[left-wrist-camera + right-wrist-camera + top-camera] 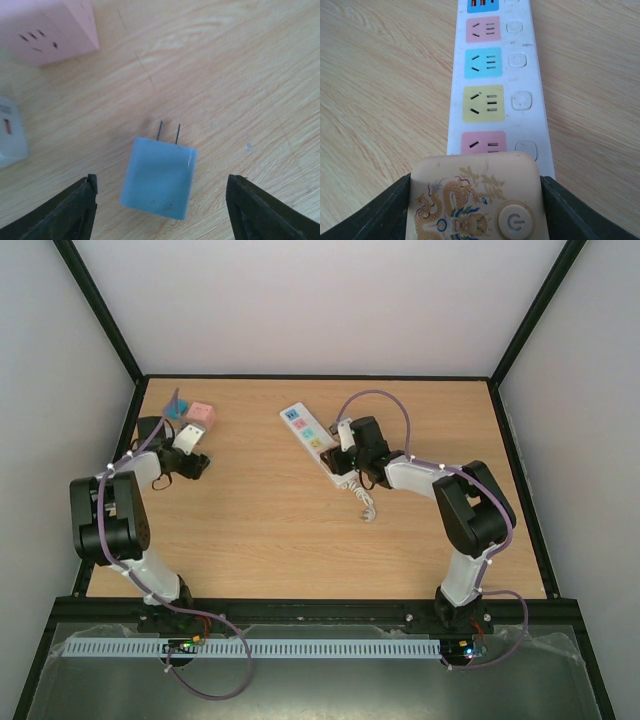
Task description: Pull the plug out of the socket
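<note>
Right gripper (476,176) clamped on the dragon-print plug (477,205): pull straight off the socket (540,120), no twisting; left gripper (160,179) gapes empty over a blue adapter (159,172).

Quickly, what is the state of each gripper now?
Left gripper: open, light blue plastic plug lying loose between the jaws.
Right gripper: closed on the cream dragon-printed block.

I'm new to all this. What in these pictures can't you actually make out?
- Right wrist view: the socket runs past the top edge; a cream dragon-printed block hides its near end.
- Left wrist view: the left edge cuts off a white object, unidentifiable.
- Top view: the right gripper covers that block; whether it grips is unclear.
</note>
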Robot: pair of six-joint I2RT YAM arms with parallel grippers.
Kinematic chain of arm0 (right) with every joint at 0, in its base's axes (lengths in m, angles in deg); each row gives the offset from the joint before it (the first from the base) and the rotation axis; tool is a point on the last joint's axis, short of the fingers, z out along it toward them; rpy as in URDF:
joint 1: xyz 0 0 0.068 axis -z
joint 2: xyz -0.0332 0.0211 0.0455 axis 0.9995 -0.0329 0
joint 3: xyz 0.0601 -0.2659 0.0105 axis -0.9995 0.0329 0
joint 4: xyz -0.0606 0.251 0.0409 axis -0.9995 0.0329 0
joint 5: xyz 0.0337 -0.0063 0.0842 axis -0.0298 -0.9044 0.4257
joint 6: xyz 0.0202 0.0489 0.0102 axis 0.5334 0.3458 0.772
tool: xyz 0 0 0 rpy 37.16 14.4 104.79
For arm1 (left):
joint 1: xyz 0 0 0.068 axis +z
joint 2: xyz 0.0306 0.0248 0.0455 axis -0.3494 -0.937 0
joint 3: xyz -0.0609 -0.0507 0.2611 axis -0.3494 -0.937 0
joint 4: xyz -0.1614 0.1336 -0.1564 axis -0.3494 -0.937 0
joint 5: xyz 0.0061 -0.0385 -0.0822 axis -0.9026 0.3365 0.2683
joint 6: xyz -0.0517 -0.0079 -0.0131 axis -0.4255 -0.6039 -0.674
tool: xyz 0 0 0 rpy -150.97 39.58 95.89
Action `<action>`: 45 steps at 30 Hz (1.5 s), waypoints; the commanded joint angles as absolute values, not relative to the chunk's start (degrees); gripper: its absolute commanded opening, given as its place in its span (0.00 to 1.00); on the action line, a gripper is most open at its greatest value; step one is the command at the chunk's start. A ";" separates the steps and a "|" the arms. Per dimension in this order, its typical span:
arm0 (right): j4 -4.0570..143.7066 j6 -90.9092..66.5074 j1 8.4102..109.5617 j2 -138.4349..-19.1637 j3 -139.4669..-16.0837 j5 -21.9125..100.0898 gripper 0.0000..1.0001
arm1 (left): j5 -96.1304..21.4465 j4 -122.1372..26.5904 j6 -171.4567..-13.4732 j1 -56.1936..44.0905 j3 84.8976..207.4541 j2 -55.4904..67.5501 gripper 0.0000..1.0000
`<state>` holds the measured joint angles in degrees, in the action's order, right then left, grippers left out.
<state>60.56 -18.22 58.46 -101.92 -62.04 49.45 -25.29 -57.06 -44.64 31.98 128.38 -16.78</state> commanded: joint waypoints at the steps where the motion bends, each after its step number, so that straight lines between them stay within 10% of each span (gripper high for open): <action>1: 68.52 -18.45 55.79 -105.35 -59.50 55.90 0.22 | -21.55 -58.21 -46.39 31.14 130.61 -11.35 0.77; 13: 69.29 -20.93 50.75 -103.33 -59.12 59.87 0.26 | -12.59 -66.80 -43.43 22.26 130.72 -5.10 0.92; 28: 63.83 -25.69 53.12 -91.82 -53.22 61.51 0.96 | -11.15 -67.10 -45.42 9.59 131.67 -6.37 0.96; 45: 39.91 -26.38 60.08 -84.47 -33.76 65.46 0.99 | -31.35 -56.81 -68.74 -10.58 132.58 -10.21 1.00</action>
